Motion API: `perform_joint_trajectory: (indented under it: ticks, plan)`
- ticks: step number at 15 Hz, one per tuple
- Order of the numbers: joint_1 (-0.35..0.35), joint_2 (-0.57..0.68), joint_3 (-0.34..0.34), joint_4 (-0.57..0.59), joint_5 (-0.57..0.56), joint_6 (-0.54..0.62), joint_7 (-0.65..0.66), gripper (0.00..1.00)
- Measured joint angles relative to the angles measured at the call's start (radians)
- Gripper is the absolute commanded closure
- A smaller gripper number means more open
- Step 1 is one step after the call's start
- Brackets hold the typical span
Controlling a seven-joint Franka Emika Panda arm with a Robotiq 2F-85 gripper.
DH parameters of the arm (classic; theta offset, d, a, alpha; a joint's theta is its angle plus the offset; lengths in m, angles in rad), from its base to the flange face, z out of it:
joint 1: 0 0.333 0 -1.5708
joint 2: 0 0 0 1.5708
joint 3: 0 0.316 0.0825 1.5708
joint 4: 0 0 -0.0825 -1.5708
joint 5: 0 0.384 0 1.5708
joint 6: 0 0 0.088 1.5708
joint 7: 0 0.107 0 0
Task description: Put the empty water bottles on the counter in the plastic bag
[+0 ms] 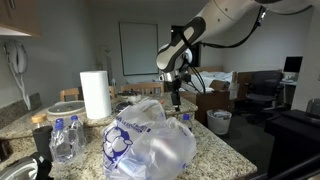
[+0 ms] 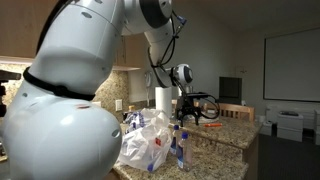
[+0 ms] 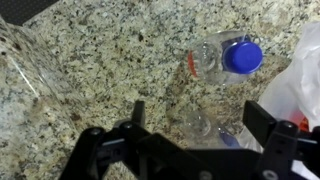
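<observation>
Over counter (image 3: pixel 100 60), pincer (image 3: pixel 197 118) spread wide near blue-capped water bottle (image 3: pixel 222 57).

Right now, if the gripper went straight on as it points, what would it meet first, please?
Probably the empty water bottle standing on the counter below the gripper, between its open fingers; depth is unclear, so it could touch bare granite instead.

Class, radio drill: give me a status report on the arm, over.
Gripper open, hovering over counter. Blue-capped water bottle standing just ahead, ungrasped. Plastic bag alongside; nothing blocking.
</observation>
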Motion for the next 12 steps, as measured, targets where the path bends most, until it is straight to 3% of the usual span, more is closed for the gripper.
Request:
perform_joint_trajectory:
  ticks: [5, 12]
  plan:
    - [0.004, -0.035, -0.012, -0.082, -0.024, 0.001, 0.003, 0.0]
    - [0.016, -0.029, -0.014, -0.094, -0.044, -0.004, 0.022, 0.0]
